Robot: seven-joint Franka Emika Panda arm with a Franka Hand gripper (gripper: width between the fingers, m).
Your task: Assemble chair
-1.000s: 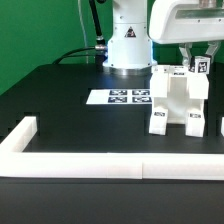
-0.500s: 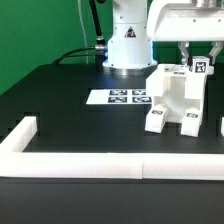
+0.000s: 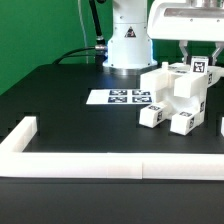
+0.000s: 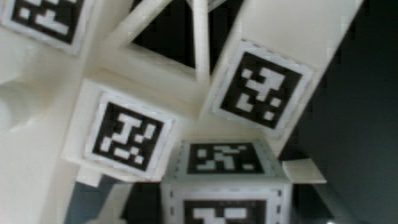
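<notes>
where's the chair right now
At the exterior view's right, the chair lies just right of the marker board, its top between the fingers.

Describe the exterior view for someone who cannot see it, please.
A robot gripper holds a partly built white chair, lying down, on a black table. A marker board lies beside it, and a long white wall runs along the front.

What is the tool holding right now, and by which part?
The partly built chair, held at its upper end: the tool is shut on the tagged piece at the top. The chair is lying down.
</notes>
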